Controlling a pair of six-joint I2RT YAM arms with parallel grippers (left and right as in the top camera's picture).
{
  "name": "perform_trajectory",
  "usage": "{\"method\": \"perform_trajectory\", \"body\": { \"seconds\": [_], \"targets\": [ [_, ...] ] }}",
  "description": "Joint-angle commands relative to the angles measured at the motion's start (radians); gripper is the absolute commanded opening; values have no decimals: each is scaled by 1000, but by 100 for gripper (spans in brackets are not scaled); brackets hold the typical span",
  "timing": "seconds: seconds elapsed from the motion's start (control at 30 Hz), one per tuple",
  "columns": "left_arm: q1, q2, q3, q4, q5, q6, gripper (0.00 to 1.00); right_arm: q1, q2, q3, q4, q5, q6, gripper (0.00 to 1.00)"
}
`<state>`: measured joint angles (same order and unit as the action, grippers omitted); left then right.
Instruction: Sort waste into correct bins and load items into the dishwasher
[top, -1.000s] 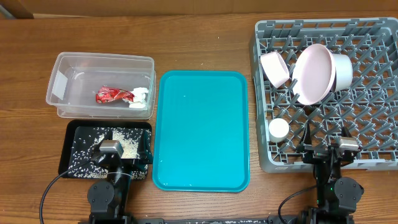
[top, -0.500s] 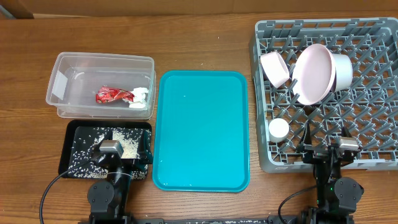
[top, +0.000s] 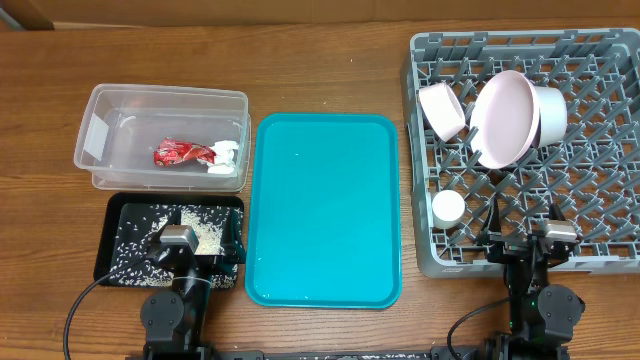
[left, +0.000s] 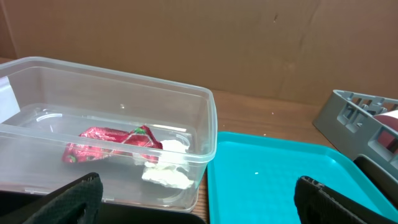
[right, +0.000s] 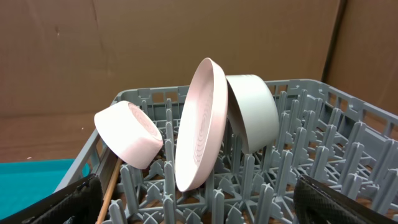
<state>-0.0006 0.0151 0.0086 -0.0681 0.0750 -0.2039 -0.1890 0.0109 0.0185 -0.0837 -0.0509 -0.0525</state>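
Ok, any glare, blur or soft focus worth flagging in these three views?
Overhead: sharp and evenly lit, only faint glints on the teal tray. Left wrist: clear tub in focus with soft reflections on its walls, the left fingers dark and blurred at the bottom corners. Right wrist: plate crisp, the right fingers likewise dark and soft.

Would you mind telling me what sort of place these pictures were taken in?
Probably a robotics test bench staged as a dish-clearing station, not a real kitchen: a wooden table, a cardboard backdrop, and a grey dish rack, plus a clear tub and black tray for waste.
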Motion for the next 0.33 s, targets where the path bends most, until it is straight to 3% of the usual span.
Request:
{"method": "perform_trajectory", "body": {
  "seconds": [0.0, 0.3],
  "targets": [
    [-8, -11, -4, -3, -7, -6, 100, 3, -8, -10, 4, 6, -1, 100],
    [-8, -11, -4, -3, -7, -6, 100, 3, -8, -11, 4, 6, -1, 100]
  ]
}}
